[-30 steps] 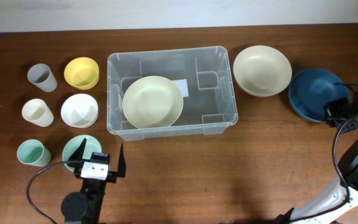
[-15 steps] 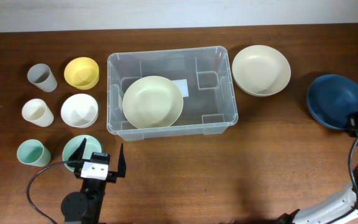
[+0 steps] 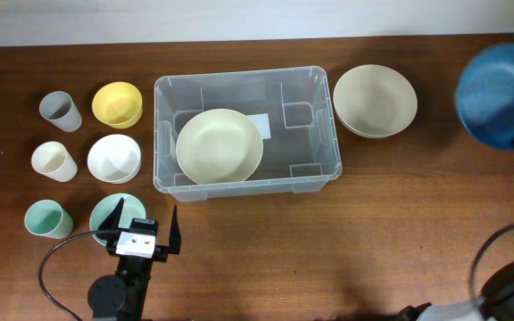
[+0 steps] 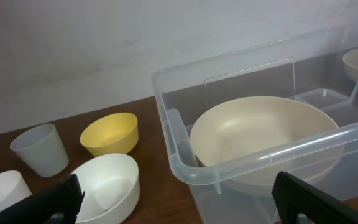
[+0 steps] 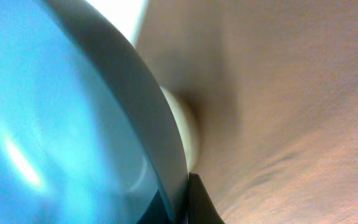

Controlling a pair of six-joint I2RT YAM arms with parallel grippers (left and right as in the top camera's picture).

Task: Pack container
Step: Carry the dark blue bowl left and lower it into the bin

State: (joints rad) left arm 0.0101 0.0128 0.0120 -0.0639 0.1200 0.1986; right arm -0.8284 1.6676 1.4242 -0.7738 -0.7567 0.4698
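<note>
Dark wooden desk, seen from overhead: the clear container sits at mid-desk with its long axis running left to right, one cream bowl already lying in its left half. The left fingers hover spread wide at the near edge, gripping nothing; the container is ahead of them and a little to their right. Far off on the other side, a blue bowl shows blurred and apparently raised clear of the desk. The container lies well to the left of it, with a second cream bowl on the desk between the two.

From the left wrist, the container's near corner and rolled rim fill the space ahead of the open tips, the cream bowl resting just behind the wall. A yellow bowl, a grey cup and a white bowl stand ahead and to the left.

From the right wrist, the right fingers are closed on the blue bowl's rim, which sweeps up and away from them and hides the container. By this reading the right arm carries the load, and its coming move is a leftward one, over the second cream bowl, towards the container's bare right half.
</note>
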